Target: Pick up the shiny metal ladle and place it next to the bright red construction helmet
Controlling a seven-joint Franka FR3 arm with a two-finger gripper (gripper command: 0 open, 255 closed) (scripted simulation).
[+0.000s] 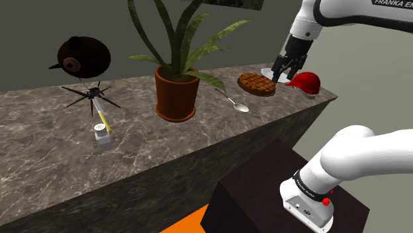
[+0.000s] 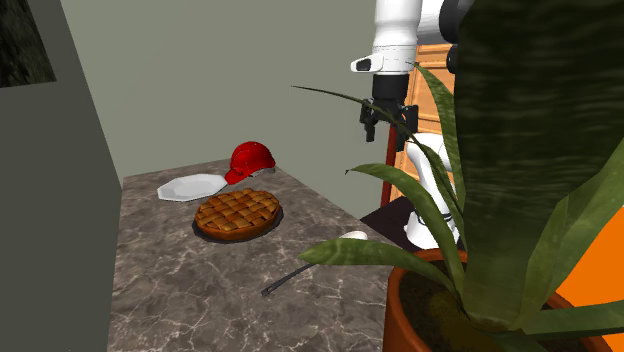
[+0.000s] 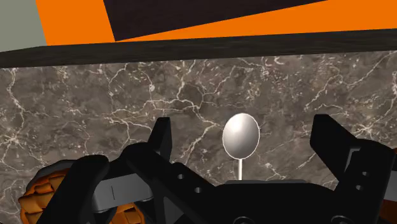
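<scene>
On the shoulder view's far left a dark round thing sits at the back of the marble counter. A spiky black thing is at its six o'clock, and a small white canister is at six o'clock from that. Next comes a potted plant, its long leaves rising past the picture's top.

The ladle lies flat on the counter at the pot's three o'clock, apart from it. Its bowl is toward the counter's near edge and its handle points to ten o'clock. A lattice pie sits at the ladle's one o'clock, near but not touching. The red helmet rests at the pie's three o'clock, close to the counter's end. It is well apart from the ladle, with the pie between them.

The black claw hangs in the air above the gap between pie and helmet, at about the pie's one o'clock, holding nothing. In the wrist view its fingers stand wide apart. The ladle's bowl shows on the counter below, between them and untouched.

In the second exterior view a white plate lies at the helmet's eight o'clock, touching it or nearly so. The white arm rises from its dark stand at the shoulder view's lower right.
</scene>
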